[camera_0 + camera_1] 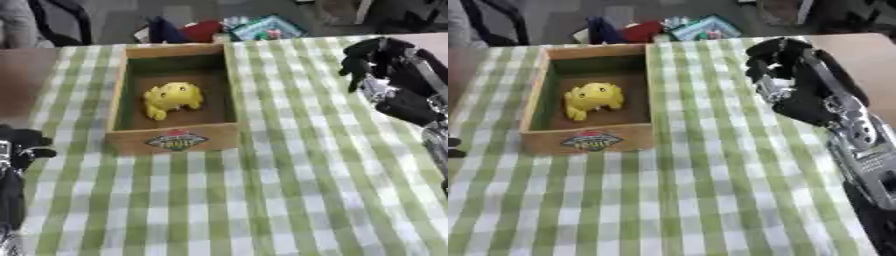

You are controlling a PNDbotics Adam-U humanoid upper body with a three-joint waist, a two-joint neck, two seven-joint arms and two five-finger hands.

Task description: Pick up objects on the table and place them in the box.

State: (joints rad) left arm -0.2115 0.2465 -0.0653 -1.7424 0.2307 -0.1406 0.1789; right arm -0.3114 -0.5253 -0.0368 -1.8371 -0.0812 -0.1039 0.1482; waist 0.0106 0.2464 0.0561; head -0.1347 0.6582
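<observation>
Since the yellow toy [172, 98] already lies inside the wooden box [120, 95], on its brown floor and a bit left of centre, the placing part looks done for this item. Toy is a soft rounded figure, maybe a frog or duck shape, can't tell which. Box sits upright on the green checked cloth [262, 200] covering the tabletop, open top facing up so things can be dropped in from above. Front wall carries a coloured label [178, 140], red and green badge shape; the writing on it is not readable. No other loose object shows on the cloth, so little seems left to pick.

Right robot hand [785, 65] hangs above the cloth right of the box, well apart from it, fingers curled downward and holding nothing, likely just clear of the drop. Left robot hand [22, 145] shows at the lower left edge, dark, idle; whether its fingers are spread or curled I cannot tell.
</observation>
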